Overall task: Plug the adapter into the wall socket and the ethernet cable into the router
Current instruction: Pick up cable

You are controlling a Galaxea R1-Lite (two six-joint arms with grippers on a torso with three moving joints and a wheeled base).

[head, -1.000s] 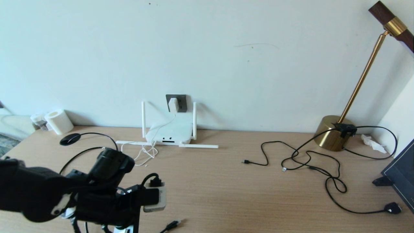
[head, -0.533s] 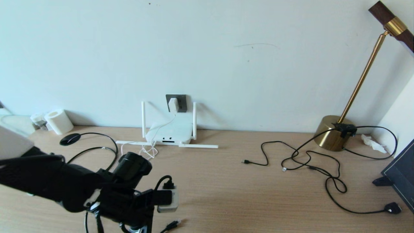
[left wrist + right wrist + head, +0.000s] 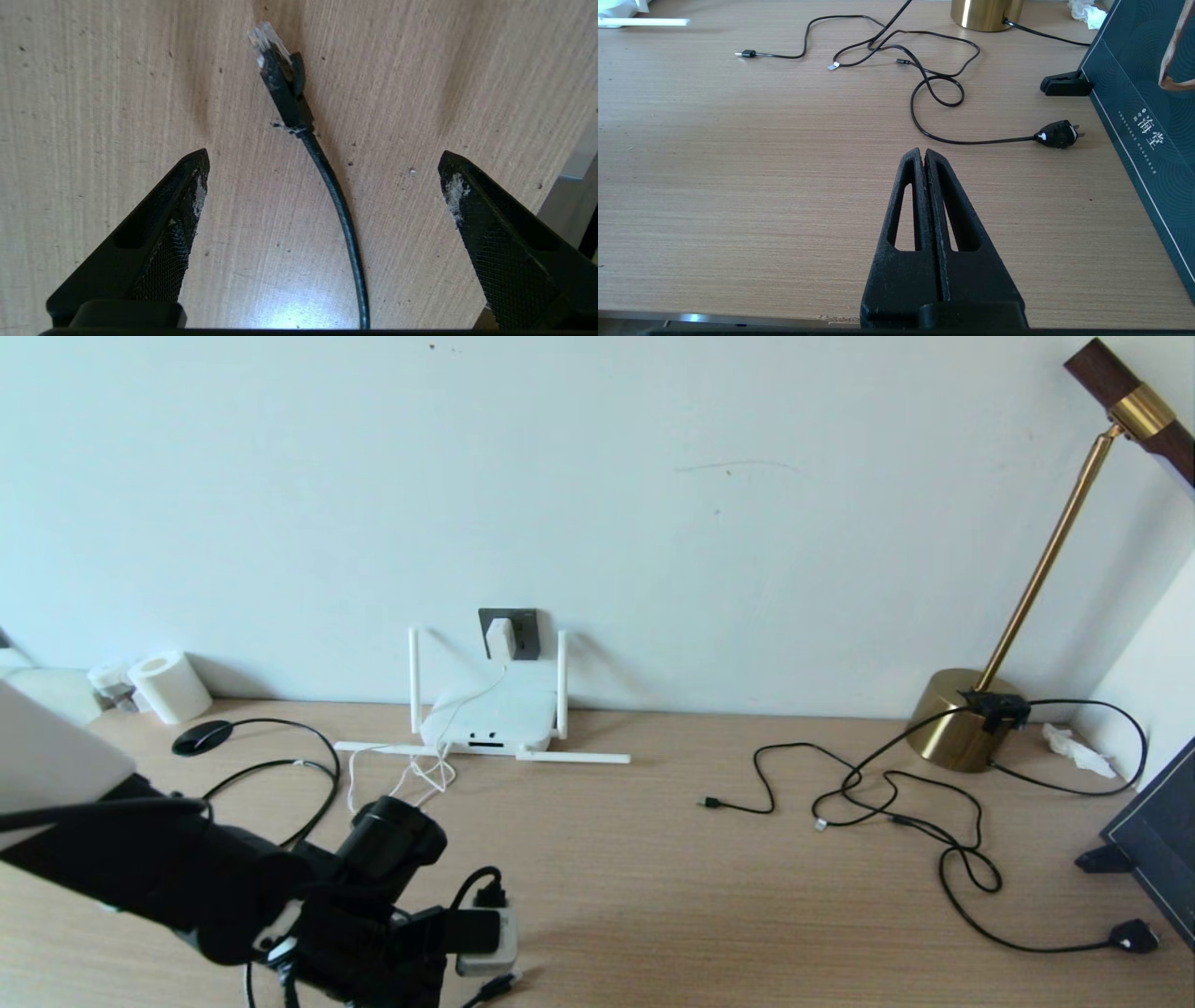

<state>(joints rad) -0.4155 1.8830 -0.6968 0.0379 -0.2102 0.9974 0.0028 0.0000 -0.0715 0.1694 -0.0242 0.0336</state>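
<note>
The ethernet cable (image 3: 299,116) lay flat on the desk (image 3: 653,859), right under my left gripper (image 3: 322,172), and its black line ran up between my two fingers (image 3: 182,196), which were spread wide apart and held nothing. The clear tip pointed away from my hand. I thought I could go wrong here: if I came down too far back, I would pinch only the thin line, and the plug would flop and miss the little hole in the router (image 3: 487,719), which sat far ahead of my hand by the wall. The adapter (image 3: 500,638) was already in the wall socket (image 3: 523,633). My left wrist view showed the plug up close, and the head view also showed it, at the bottom edge. My right gripper (image 3: 925,156) was pressed together, empty, over bare desk.
</note>
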